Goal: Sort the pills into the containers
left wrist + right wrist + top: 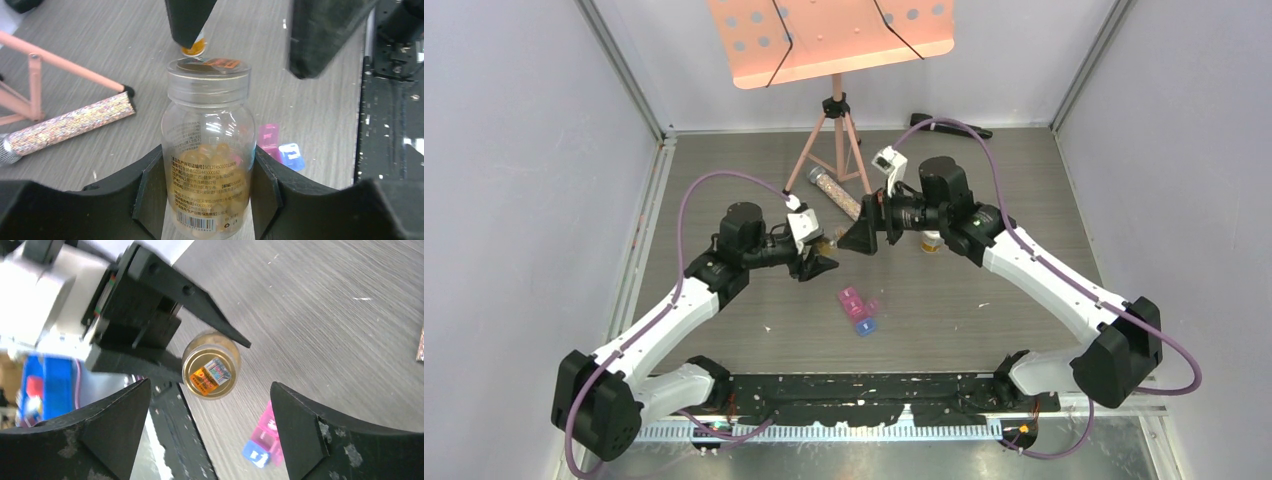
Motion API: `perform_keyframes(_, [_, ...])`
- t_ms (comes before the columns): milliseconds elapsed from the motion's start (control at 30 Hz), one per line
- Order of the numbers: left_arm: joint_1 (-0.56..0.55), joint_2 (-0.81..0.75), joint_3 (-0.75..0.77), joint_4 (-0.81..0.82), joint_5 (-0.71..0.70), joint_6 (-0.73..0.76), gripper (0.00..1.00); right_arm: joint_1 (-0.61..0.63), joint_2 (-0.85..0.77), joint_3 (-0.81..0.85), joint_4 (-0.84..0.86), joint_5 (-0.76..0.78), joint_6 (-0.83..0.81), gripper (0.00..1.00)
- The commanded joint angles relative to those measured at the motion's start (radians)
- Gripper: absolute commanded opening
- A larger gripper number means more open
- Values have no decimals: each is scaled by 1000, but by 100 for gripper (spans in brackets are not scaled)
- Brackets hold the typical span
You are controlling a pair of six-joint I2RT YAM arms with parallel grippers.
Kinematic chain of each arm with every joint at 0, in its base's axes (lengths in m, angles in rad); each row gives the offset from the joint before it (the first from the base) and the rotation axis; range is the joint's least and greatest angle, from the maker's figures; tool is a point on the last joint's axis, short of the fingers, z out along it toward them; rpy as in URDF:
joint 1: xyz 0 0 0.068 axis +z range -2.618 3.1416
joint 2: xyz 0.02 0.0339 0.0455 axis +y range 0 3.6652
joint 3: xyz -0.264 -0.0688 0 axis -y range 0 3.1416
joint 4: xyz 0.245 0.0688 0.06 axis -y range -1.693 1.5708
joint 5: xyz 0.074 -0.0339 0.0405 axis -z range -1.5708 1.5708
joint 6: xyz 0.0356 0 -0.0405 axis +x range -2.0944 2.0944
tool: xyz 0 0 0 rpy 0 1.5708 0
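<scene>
My left gripper (207, 150) is shut on a clear pill bottle (209, 135) of yellow capsules and holds it tilted by its lower half, with the cap (208, 67) on. In the top view the left gripper (817, 262) holds the bottle (828, 240) well above the table. My right gripper (856, 238) is open and empty, its jaws spread wide, facing the bottle's cap (211, 371) from close by. The pink, purple and blue pill-box strip (859, 308) lies on the table near the front and also shows in both wrist views (280, 147) (265, 442).
A second small bottle with an orange base (932, 243) stands behind the right gripper. A long clear tube of speckled beads (834, 190) lies by the pink tripod (836, 140) of a music stand. A black object (949, 125) lies at the back.
</scene>
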Motion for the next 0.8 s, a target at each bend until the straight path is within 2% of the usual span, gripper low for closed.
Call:
perform_keyframes(0, [4,0,37,101,-110,1,0,33,-36,-23,130,241,388,97])
perform_keyframes(67, [3,0,34,116,-124,-7,0,65,-36,-53,209,329,462,97])
perform_keyframes(167, [1,-2,30,126,-135,-17,0,101,-10,-43,214,461,531,93])
perform_keyframes(333, [-1,-6,21,138,-108,-37,0,139,46,45,72,579,625,70])
perform_keyframes(467, [-1,-8,15,145,-120,-41,0,151,42,46,81,583,646,51])
perform_keyframes(567, [-1,-5,18,140,-118,-50,0,152,40,42,81,563,623,31])
perform_keyframes(600, [-1,-4,22,132,-110,-53,0,152,38,42,88,547,607,26])
perform_keyframes(633, [-1,-2,28,118,-103,-54,0,150,39,41,93,535,564,19])
perform_keyframes(733, [-1,-9,48,74,-70,-59,0,139,32,29,149,430,439,9])
perform_keyframes(767, [-1,-13,51,65,-54,-58,0,133,30,26,165,400,349,6])
